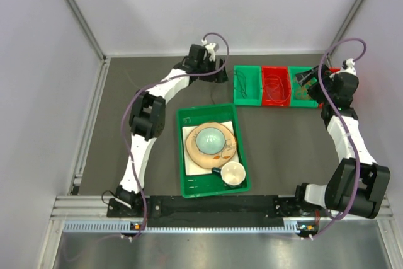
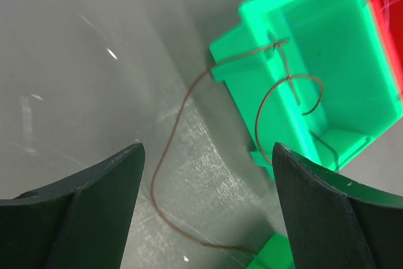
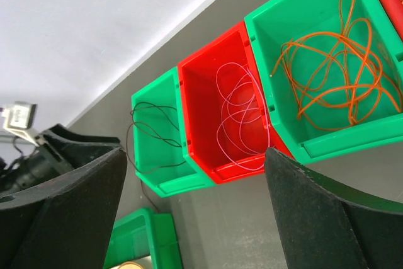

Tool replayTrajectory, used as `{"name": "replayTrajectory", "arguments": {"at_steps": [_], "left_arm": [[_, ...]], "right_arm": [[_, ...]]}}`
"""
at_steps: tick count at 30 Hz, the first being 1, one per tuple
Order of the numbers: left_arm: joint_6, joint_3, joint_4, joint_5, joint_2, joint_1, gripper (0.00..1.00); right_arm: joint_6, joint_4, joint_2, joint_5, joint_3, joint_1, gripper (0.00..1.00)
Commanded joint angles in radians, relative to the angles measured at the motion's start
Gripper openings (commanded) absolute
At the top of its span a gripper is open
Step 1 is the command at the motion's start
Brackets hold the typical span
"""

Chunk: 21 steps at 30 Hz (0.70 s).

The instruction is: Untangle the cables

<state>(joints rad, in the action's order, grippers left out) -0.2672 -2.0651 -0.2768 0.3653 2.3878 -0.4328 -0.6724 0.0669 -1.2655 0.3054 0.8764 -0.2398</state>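
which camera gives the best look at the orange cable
The right wrist view: the orange cable lies as a loose tangle in a green bin, its loops clear. The top external view shows that bin small and partly hidden, the cable barely visible. The left wrist view does not show it.

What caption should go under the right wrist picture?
Open right gripper over a dark cable, white cable and orange cable, sorted by colour.

No legible text, labels or numbers anywhere.
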Motion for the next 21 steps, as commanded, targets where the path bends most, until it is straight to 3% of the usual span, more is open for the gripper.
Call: {"name": "replayTrajectory", "arguments": {"at_steps": [1, 8, 15, 16, 18, 21], "left_arm": [[-0.004, -0.049, 0.037, 0.050, 0.030, -0.024, 0.88], [-0.012, -0.158, 0.042, 0.072, 0.143, -0.026, 0.82], [-0.033, -0.205, 0.054, 0.077, 0.175, -0.026, 0.36], [-0.035, -0.202, 0.054, 0.075, 0.169, -0.027, 0.20], [-0.032, -0.195, 0.054, 0.066, 0.142, -0.027, 0.04], [-0.020, -0.184, 0.051, 0.037, 0.079, -0.035, 0.00]], "right_arm": [[0.011, 0.043, 0.005, 0.009, -0.002, -0.012, 0.89], [0.004, 0.050, -0.009, 0.020, -0.005, -0.010, 0.89], [0.004, 0.053, -0.015, 0.023, -0.008, -0.007, 0.89], [-0.001, 0.054, -0.015, 0.023, -0.008, -0.007, 0.89], [-0.001, 0.056, -0.018, 0.026, -0.007, -0.006, 0.89], [-0.003, 0.056, -0.018, 0.026, -0.004, -0.004, 0.89]]}}
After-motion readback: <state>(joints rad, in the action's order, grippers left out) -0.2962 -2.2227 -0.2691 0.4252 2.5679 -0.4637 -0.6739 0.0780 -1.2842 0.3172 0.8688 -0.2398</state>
